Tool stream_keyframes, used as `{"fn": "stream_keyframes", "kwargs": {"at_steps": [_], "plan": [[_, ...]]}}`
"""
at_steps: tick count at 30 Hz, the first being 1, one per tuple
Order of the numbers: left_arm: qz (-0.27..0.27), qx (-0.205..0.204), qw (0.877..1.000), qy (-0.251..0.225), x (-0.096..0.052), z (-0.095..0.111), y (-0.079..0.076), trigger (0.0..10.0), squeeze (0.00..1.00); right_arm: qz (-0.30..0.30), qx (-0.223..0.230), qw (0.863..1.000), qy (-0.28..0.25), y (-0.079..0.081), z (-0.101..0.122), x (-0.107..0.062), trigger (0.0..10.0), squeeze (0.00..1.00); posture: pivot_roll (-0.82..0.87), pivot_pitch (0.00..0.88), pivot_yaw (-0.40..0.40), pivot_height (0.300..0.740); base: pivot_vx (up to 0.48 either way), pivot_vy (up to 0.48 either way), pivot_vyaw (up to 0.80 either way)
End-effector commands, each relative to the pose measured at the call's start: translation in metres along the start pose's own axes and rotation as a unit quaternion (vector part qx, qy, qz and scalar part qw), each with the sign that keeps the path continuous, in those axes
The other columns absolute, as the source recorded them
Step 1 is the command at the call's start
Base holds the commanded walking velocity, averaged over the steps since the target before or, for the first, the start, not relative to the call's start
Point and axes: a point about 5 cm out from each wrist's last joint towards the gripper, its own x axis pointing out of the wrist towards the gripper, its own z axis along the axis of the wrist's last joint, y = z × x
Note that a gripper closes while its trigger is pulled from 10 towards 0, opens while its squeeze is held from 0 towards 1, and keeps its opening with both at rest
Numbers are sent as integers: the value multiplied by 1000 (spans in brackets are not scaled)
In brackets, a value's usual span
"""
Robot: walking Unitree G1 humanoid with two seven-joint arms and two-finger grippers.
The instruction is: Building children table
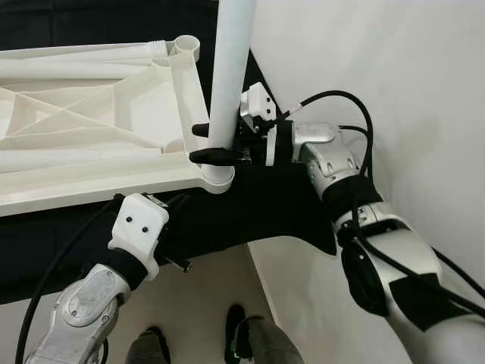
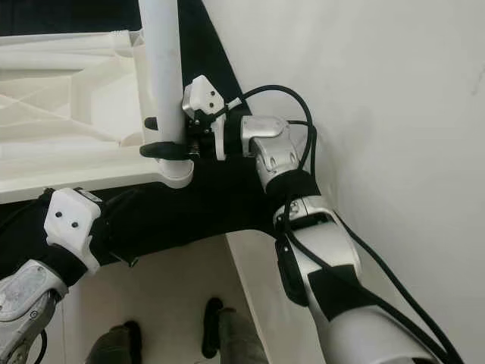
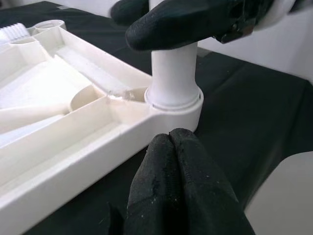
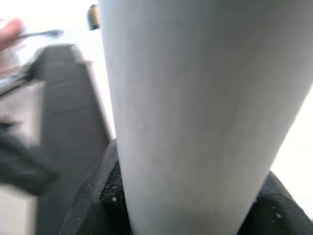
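A white plastic table top (image 1: 91, 121) lies upside down on a black cloth (image 1: 265, 205). A white table leg (image 1: 231, 68) stands upright in the near right corner socket (image 1: 218, 178). My right gripper (image 1: 212, 142) is shut on the leg just above the socket, one black finger on either side. In the right wrist view the leg (image 4: 195, 107) is held between the fingers (image 4: 98, 200). My left gripper (image 3: 170, 142) is shut with nothing in it, low over the cloth just in front of the socket (image 3: 176, 105), apart from it.
A second leg with a threaded end (image 1: 155, 47) lies in the table top beside the empty far corner socket (image 1: 186, 47). A white wall (image 1: 379, 61) stands close on the right. Two dark feet (image 1: 235, 334) show on the pale floor (image 1: 220, 280) below the cloth's edge.
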Motion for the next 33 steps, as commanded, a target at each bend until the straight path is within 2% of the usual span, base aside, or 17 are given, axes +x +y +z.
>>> {"fn": "stream_keyframes", "kwargs": {"at_steps": [1, 2, 3, 5, 6, 8, 9, 10, 12, 13, 17, 18, 23, 24, 26, 30, 33], "plan": [[-10, -1, 1000, 8, -4, -2, -3, 10000, 0, -101, 35, 992, 72, -1, -33, -11, 0, 0, 109, 293, -155, 740, 0, 0, 0], [-11, -2, 1000, 8, -4, -2, -3, 10000, 0, -145, 45, 985, 87, -1, -42, -12, 0, 0, 109, 293, -155, 740, 0, 0, 0], [-13, -2, 1000, 9, -4, -2, -3, 10000, 0, -336, 79, 932, 113, 5, -63, -20, 0, 0, 95, 301, -143, 740, 0, 0, 0], [-17, -3, 1000, 11, -3, -3, -3, 10000, 0, -336, 112, 923, 149, 65, -96, -19, 0, 0, 103, 310, -123, 740, 0, 0, 0], [-19, -2, 1000, 12, -3, -4, -3, 10000, 0, -329, 123, 924, 150, 84, -101, -18, 0, 0, 103, 310, -123, 740, 0, 0, 0], [-22, -5, 1000, 11, -2, -4, -4, 10000, 0, -309, 115, 934, 141, 84, -99, -14, 0, 0, 97, 281, -105, 740, 0, 0, 0], [-23, -6, 1000, 10, 0, -4, -5, 10000, 0, -318, 107, 932, 138, 77, -96, -13, 0, 0, 97, 278, -105, 740, 0, 0, 0], [-26, -8, 1000, 4, 4, -3, -5, 10000, 0, -325, 83, 934, 121, 51, -85, -8, 0, 0, 98, 272, -107, 740, 0, 0, 0], [-28, -7, 1000, 0, 6, -1, -6, 10000, 0, -341, 76, 930, 111, 38, -78, -6, 0, 0, 107, 266, -114, 740, 0, 0, 0], [-30, -7, 1000, -1, 6, -1, -7, 10000, 0, -347, 75, 929, 107, 35, -76, -5, 10000, 0, 114, 261, -116, 740, 0, 0, 0], [-19, 2, 1000, 0, 5, -2, 0, 10000, 0, -362, 76, 925, 89, 26, -63, -2, 10000, 0, 116, 257, -114, 740, 0, 0, 0], [-12, 5, 1000, 1, 5, -2, 3, 10000, 0, -359, 79, 927, 74, 25, -59, -2, 10000, 1000, 120, 255, -111, 740, 0, 0, 0], [-5, 8, 1000, 4, 5, -2, 5, 10000, 0, -362, 76, 928, 38, 23, -48, -9, 10000, 1000, 119, 256, -111, 740, 0, 0, 0], [3, 8, 1000, 8, 6, -5, 4, 10000, 0, -364, 69, 929, 16, 24, -45, -21, 10000, 1000, 98, 263, -110, 740, 0, 0, 0], [13, 8, 1000, 10, 7, -7, 3, 10000, 0, -361, 63, 930, 8, 26, -45, -28, 10000, 1000, 98, 263, -110, 740, 0, 0, 0], [44, -2, 999, 20, 9, -12, 6, 10000, 0, -354, 51, 934, -4, 37, -47, -42, 10000, 1000, 66, 273, -97, 740, 0, 0, 0], [74, 4, 997, 37, 12, -20, 9, 10000, 0, -353, 39, 935, -3, 53, -50, -61, 10000, 1000, 46, 271, -85, 740, 0, 0, 0]]}}
